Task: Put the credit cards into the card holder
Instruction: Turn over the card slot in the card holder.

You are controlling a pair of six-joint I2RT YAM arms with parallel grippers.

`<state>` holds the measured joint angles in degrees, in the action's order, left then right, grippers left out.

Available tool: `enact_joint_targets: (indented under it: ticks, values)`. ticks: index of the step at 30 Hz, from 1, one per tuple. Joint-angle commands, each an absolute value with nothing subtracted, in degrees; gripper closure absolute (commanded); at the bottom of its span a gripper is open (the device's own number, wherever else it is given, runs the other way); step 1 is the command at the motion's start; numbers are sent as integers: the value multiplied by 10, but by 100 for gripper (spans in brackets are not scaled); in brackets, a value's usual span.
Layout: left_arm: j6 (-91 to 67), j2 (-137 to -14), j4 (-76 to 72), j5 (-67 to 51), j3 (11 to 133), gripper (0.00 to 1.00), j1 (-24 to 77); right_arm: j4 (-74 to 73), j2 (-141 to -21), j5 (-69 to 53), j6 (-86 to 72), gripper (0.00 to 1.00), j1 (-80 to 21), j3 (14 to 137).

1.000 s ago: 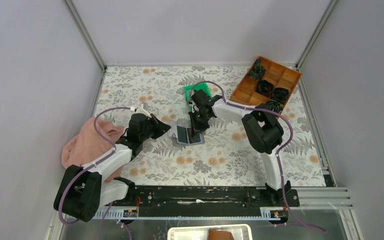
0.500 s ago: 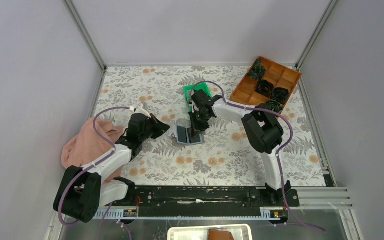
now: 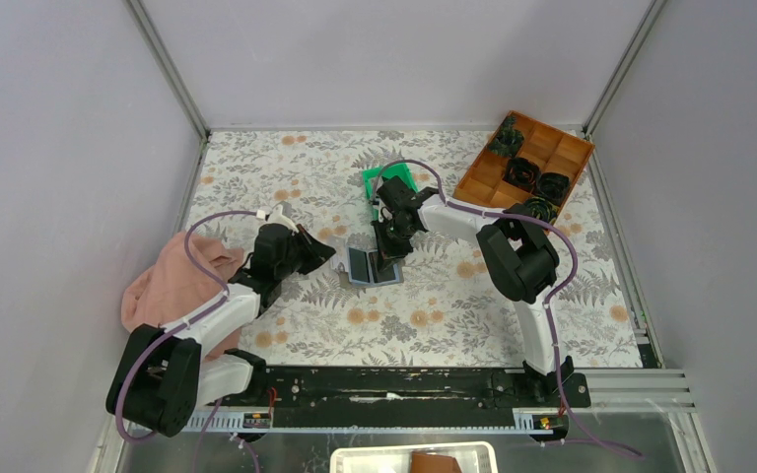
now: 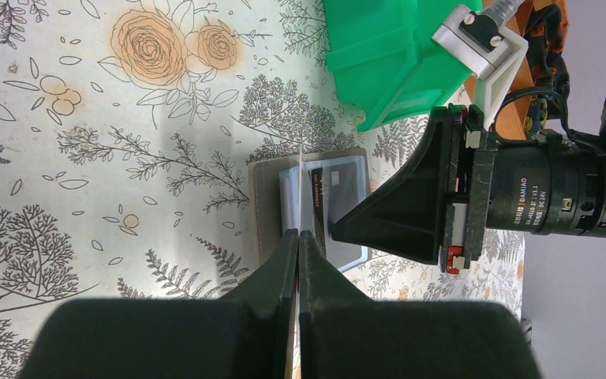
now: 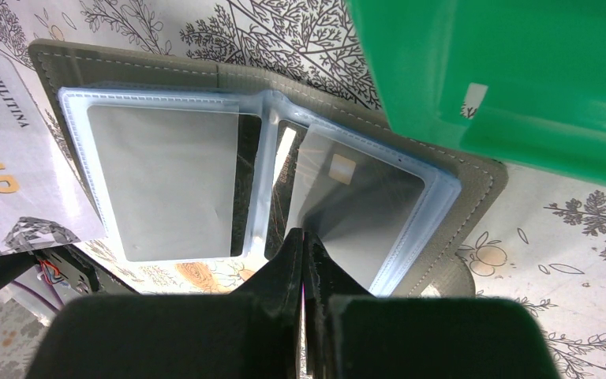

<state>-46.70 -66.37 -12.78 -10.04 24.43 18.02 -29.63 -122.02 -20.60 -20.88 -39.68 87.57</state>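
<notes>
Top view: hovering the left gripper [image 3: 327, 252] with the open card holder [image 3: 360, 266] lying just ahead of it; resting the right gripper [image 3: 386, 264] on the holder's far half.
Left wrist: pinching a credit card [image 4: 301, 189] edge-on, holder just beyond.
Right wrist: jaws closed tight, touching a sleeve holding another card [image 5: 363, 197].

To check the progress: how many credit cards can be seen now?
2. One printed card is held in the left gripper, beside the open card holder. One chip card is tucked inside the holder. Others may be hidden.
</notes>
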Motion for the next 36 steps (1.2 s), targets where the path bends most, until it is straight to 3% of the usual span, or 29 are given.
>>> enact_joint_targets:
  ticks: [1,36]
  values:
    - [-453,-669,-130,-95,251,100,183,-306,-1243,-192,-208,100,-397,874]
    - [-468,-660,-143,-69,220,100,185,-313,-1251,-193,-206,100,-397,882]
